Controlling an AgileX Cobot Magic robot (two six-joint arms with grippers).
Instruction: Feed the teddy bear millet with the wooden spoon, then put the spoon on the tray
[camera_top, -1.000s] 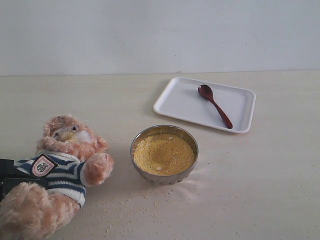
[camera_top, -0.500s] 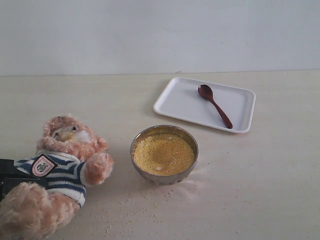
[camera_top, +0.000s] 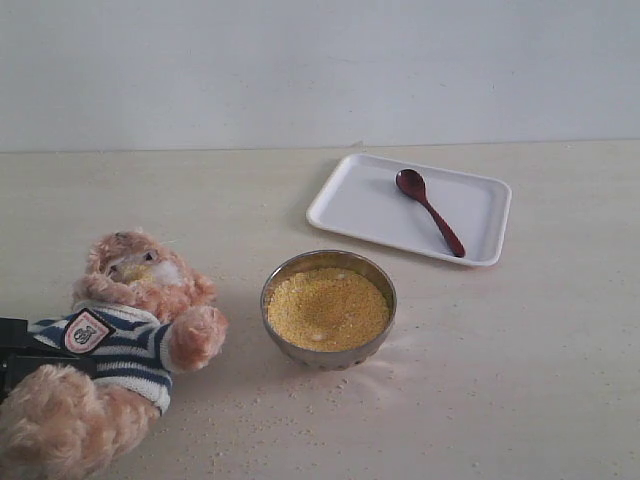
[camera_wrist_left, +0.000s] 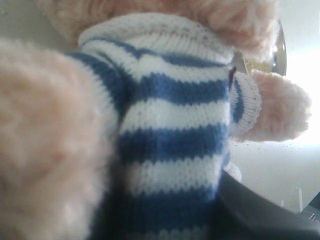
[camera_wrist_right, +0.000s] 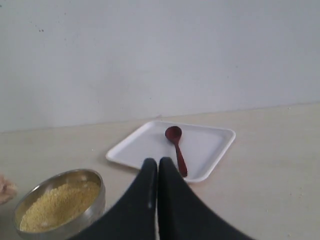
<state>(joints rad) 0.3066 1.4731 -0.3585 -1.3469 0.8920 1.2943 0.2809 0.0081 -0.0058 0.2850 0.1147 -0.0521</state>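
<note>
Left gripper (camera_top: 15, 342) clamps torso of striped-shirted light-brown teddy bear (camera_top: 135, 300). Right gripper (camera_wrist_right: 158, 162) closed tight, empty. Dark reddish-brown wooden spoon (camera_top: 430, 212) lies on white rectangular tray (camera_top: 350, 205), beyond round steel bowl (camera_top: 330, 358) of yellow millet (camera_top: 327, 308).

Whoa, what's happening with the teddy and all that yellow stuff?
The robot's left end effector grips the teddy bear around its striped middle, propping it up beside a steel bowl full of millet. The wooden spoon lies on the white tray behind the bowl, with nothing touching it. The right end effector is shut and empty, pointing toward the tray. A few grains are scattered on the table.
</note>
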